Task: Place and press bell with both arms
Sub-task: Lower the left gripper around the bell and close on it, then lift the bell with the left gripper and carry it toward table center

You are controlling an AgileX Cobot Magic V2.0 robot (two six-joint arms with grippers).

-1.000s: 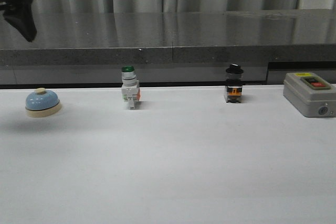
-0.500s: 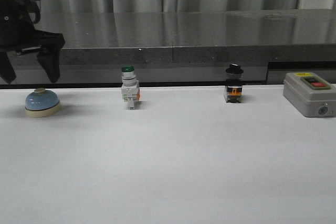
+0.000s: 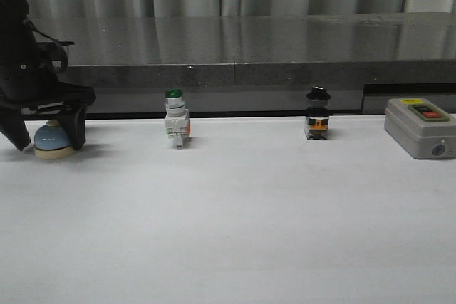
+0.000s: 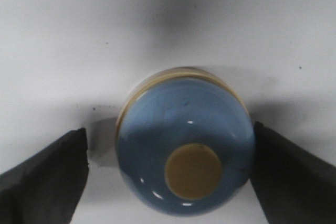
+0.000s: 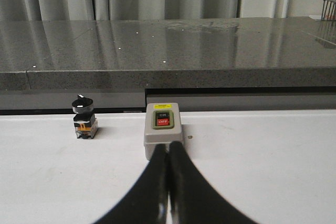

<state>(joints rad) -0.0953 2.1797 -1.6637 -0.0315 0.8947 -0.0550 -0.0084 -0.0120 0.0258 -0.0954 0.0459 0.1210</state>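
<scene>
One bell (image 3: pixel 51 139), two switches (image 3: pixel 176 127) (image 3: pixel 318 114), one box (image 3: pixel 420 127).

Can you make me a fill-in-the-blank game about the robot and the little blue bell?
1. The left gripper has one finger on each side of the bell, and its jaws are ____.
2. The button on top of the bell is ____ in colour.
3. The right gripper has its fingers pressed ____.
4. The white switch has a ____ cap.

Missing words: open; cream; together; green
</scene>
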